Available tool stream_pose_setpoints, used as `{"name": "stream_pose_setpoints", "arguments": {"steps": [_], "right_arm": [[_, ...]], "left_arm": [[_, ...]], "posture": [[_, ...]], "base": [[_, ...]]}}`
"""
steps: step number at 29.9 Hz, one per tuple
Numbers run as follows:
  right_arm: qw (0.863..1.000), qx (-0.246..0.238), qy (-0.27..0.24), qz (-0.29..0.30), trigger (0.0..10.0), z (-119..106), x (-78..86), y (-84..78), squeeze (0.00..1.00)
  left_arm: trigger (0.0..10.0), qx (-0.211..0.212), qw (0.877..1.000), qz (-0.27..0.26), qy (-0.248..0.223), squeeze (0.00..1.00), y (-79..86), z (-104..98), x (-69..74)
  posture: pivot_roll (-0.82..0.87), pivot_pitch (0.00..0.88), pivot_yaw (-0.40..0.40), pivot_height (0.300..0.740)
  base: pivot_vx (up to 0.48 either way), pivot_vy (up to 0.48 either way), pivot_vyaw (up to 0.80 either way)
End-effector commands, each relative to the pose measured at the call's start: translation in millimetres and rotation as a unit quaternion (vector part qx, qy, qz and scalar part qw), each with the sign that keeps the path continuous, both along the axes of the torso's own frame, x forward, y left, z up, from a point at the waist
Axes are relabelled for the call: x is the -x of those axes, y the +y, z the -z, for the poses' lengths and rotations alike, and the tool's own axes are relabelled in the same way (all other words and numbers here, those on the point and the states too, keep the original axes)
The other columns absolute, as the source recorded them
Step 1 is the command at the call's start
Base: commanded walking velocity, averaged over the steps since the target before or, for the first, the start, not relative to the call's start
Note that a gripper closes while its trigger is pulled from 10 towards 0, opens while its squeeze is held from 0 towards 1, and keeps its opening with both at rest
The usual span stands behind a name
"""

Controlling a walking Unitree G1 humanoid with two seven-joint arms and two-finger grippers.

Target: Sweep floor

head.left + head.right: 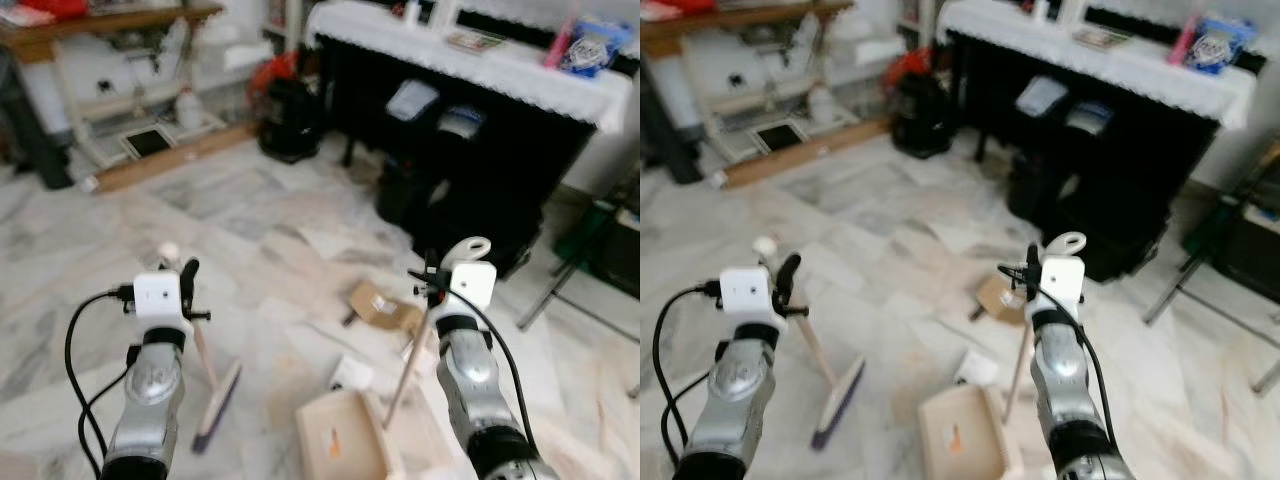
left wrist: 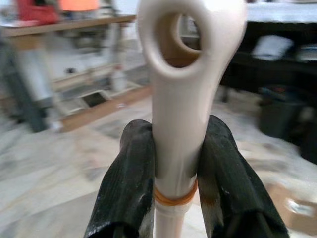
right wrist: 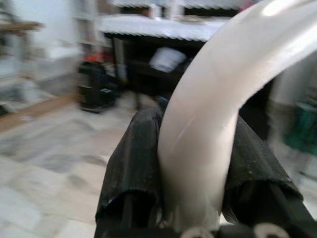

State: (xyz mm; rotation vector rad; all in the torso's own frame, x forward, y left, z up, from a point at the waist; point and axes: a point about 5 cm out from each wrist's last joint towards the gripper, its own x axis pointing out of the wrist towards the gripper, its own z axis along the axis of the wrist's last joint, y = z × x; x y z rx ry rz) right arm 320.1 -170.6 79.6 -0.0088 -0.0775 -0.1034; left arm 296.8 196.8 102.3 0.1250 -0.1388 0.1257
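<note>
1. Our left gripper (image 2: 176,173) is pinched on the broom (image 1: 215,405) handle, the right gripper (image 3: 193,163) on the dustpan (image 1: 340,440) handle.
2. We'd say keep the pan flat and drag the bristles toward it; cardboard scrap (image 1: 380,305) sits just beyond.
3. No readable writing, too blurry.

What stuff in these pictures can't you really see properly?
- Broom bristles: too blurred in the left eye view to tell if they touch the floor.
- Dustpan: cut off by the bottom edge of the left eye view.
- Cardboard scrap on the floor: markings too small and blurred.
- Left tool on the broom handle: the handle hides the floor ahead.
- Right tool: the dustpan handle blocks the room behind, which is blurred.
</note>
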Motion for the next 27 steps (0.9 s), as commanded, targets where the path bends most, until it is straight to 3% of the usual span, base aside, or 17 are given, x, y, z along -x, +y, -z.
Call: {"name": "stream_pose_setpoints", "arguments": {"steps": [1, 21, 27], "right_arm": [[1.0, 0.008, -0.022, -0.002, 10.0, -11.5, -4.8, -0.9, 0.0], [1.0, 0.008, -0.024, -0.005, 10.0, -11.7, -4.3, 0.7, 0.0], [0.999, 0.011, -0.032, -0.007, 10.0, -13.2, -3.8, 1.5, 0.0]], "left_arm": [[10.0, 0.0, 1.0, 0.003, -0.023, 0.0, -0.2, -9.5, -1.9], [10.0, -0.002, 1.0, 0.008, -0.024, 0.0, -1.2, -9.4, -1.3], [10.0, -0.001, 1.0, 0.009, -0.02, 0.0, -1.6, -8.5, -1.0]], "posture": [[0.11, 0.0, -0.054, 0.74], [0.12, 0.0, -0.054, 0.74], [0.12, 0.0, -0.054, 0.74]], "base": [[0.0, 0.0, -0.78], [0.0, 0.0, -0.78], [0.0, 0.0, 0.0]]}}
